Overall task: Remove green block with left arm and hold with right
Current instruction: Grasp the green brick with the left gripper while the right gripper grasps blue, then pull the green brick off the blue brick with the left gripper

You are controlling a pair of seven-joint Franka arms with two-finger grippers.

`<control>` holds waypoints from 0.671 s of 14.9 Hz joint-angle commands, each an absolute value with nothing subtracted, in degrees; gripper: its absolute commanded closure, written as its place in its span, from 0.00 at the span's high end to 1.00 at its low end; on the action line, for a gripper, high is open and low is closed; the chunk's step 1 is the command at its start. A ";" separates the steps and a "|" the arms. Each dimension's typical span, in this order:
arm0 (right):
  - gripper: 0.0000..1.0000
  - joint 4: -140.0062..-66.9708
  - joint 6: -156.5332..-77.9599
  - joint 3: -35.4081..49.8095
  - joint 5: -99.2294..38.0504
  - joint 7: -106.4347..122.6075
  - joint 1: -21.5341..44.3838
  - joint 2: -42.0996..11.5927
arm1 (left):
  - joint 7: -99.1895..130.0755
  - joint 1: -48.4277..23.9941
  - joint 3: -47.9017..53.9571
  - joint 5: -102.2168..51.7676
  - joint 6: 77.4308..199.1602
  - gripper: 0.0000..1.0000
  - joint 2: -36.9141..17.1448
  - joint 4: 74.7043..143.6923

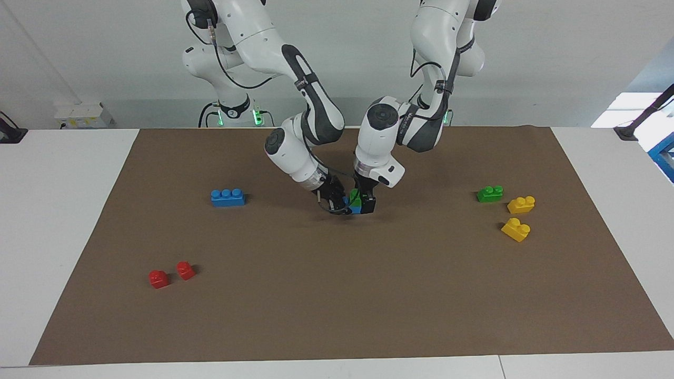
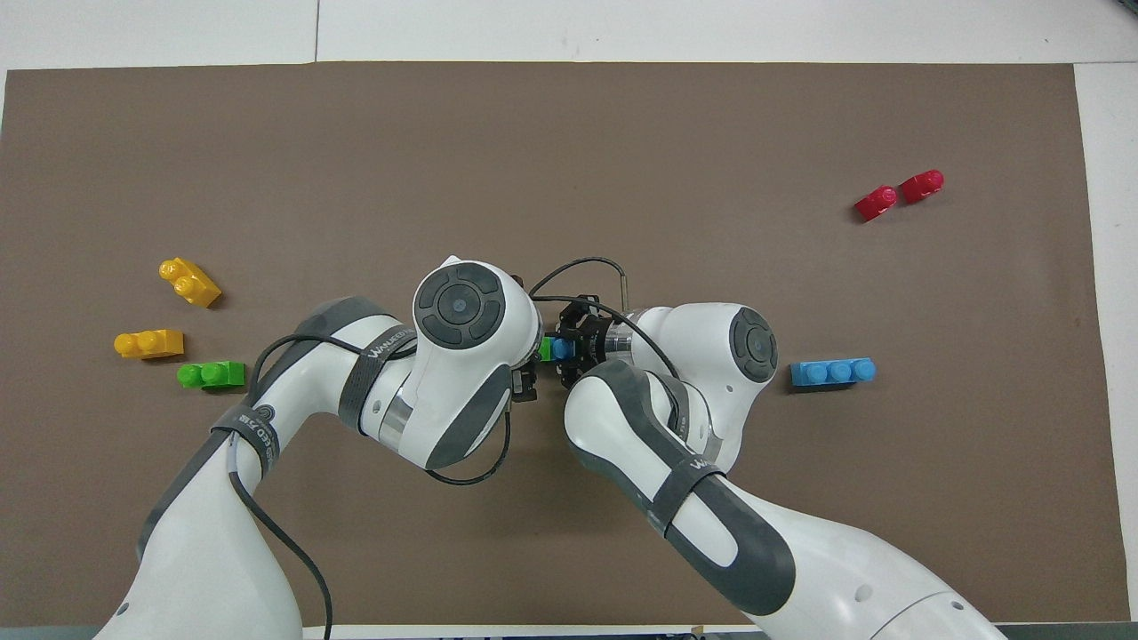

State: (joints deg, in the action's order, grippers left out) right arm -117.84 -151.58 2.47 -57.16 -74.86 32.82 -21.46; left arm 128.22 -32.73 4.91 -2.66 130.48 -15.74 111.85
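A green block [image 1: 356,197] sits stuck on a blue brick [image 1: 354,208] between my two grippers, low over the middle of the brown mat [image 1: 337,295]. My left gripper [image 1: 365,203] comes down from above and is open by the green block. My right gripper [image 1: 337,201] comes in tilted from the side and is shut on the blue brick. In the overhead view the green block [image 2: 544,348] and blue brick [image 2: 562,347] show only as slivers between the left gripper [image 2: 532,369] and right gripper [image 2: 576,348]. A second green block [image 1: 489,193] lies loose toward the left arm's end.
Two yellow bricks [image 1: 521,204] [image 1: 516,229] lie beside the loose green block [image 2: 212,374]. A blue three-stud brick [image 1: 227,197] lies toward the right arm's end. Two small red bricks [image 1: 158,278] [image 1: 185,270] lie farther from the robots at that end.
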 commanded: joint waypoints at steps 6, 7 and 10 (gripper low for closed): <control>0.00 -118.21 -153.28 2.29 -58.45 -72.86 33.05 -21.45 | 128.32 -34.01 4.04 -2.64 128.15 0.26 -14.68 112.50; 0.00 -118.21 -153.28 2.37 -58.53 -72.86 33.05 -21.45 | 128.15 -34.01 4.04 -2.64 128.06 0.01 -14.07 112.50; 0.00 -118.47 -153.46 2.29 -58.53 -72.77 33.05 -21.45 | 127.80 -33.66 4.04 -2.64 127.44 0.00 -12.49 112.41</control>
State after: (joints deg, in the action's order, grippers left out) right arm -117.83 -152.11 2.38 -57.16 -74.60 32.82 -21.45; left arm 127.89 -32.81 5.04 -2.60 129.11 -14.96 111.80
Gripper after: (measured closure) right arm 0.652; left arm 0.652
